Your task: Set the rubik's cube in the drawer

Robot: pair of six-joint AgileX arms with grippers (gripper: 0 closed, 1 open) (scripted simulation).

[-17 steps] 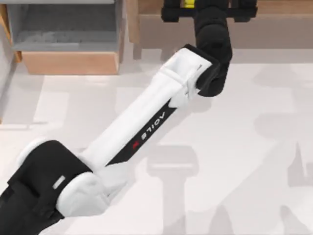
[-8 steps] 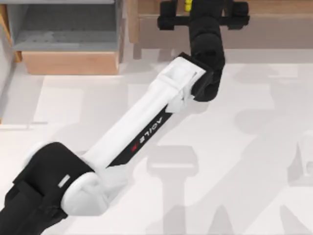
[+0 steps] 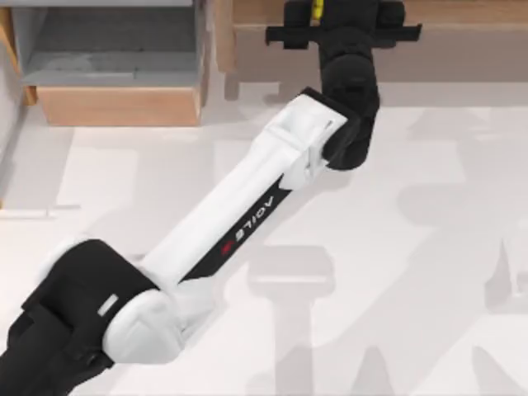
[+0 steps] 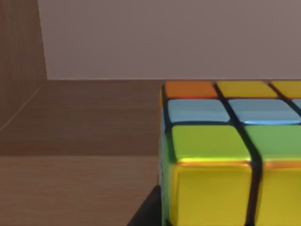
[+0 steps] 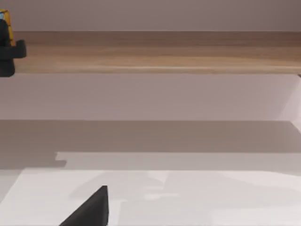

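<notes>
A: Item, rubik's cube (image 4: 221, 155) — location?
B: On the brown wooden shelf (image 3: 470, 41), right of the drawer (image 3: 115, 74), within the left gripper (image 3: 318, 12).
A: Gripper condition?
B: Grasp unconfirmed; cannot tell. Right gripper (image 5: 87, 209): above the tabletop (image 3: 396, 272), likewise undetermined.

Bright even light; soft shadows on table (image 3: 429, 272).

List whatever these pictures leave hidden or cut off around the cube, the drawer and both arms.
- Top view: the small rubik's cube of coloured square tiles shows as a yellow sliver; the left arm's black wrist covers the rest.
- Left wrist view: the cube is cut off by the frame edge, so the left gripper's hold cannot be judged.
- Top view: the boxy drawer with the tan wood front runs off the upper edge.
- Right wrist view: the right gripper's jaws are cut off.
</notes>
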